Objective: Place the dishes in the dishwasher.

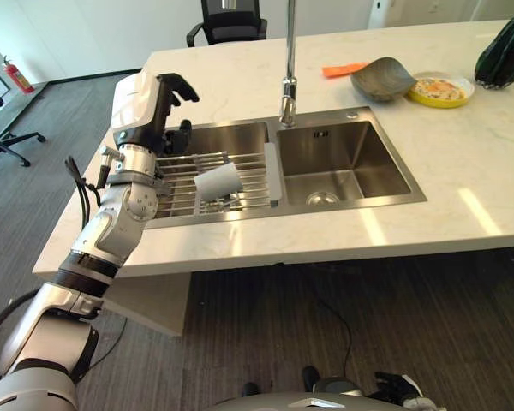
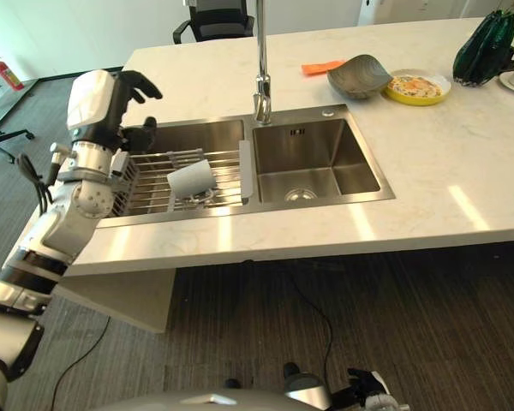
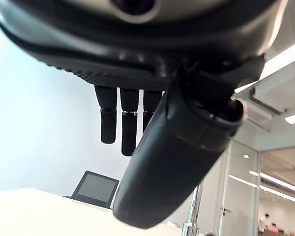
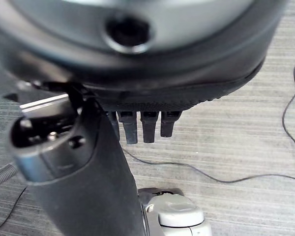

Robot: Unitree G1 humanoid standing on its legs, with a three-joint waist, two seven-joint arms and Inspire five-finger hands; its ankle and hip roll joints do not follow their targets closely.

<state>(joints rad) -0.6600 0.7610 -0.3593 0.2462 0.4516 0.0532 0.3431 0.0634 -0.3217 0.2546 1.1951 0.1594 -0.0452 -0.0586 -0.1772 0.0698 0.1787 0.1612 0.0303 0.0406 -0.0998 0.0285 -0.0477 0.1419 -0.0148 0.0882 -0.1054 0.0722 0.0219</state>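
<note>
In the left eye view, the left hand (image 1: 164,101) is hovering at the upper left of the frame, above the left basin of the steel sink (image 1: 360,154). Its fingers (image 1: 182,86) are loosely curled and are holding nothing. A white cup (image 1: 218,182) is lying on its side on the wire rack (image 1: 248,171) that is spanning the left basin, just right of the arm. The tap (image 1: 289,77) is standing behind the sink at the frame's centre top. On the pale surface (image 1: 463,171), at the upper right, a grey bowl (image 1: 382,78) is tilting beside a yellow plate (image 1: 443,90), with an orange cloth (image 1: 343,69) just left of the bowl and a dark green object (image 1: 504,53) at the far right.

In the right eye view, the same layout is showing, and a black office chair (image 2: 212,19) is standing beyond the surface at the top.

In the left wrist view, the left hand's fingers are hanging fairly straight and apart from the thumb (image 3: 177,157), gripping nothing.

In the right wrist view, the right hand (image 4: 88,187) is hanging over the striped floor (image 4: 236,147), its fingers (image 4: 145,125) short in view, relaxed and empty.
</note>
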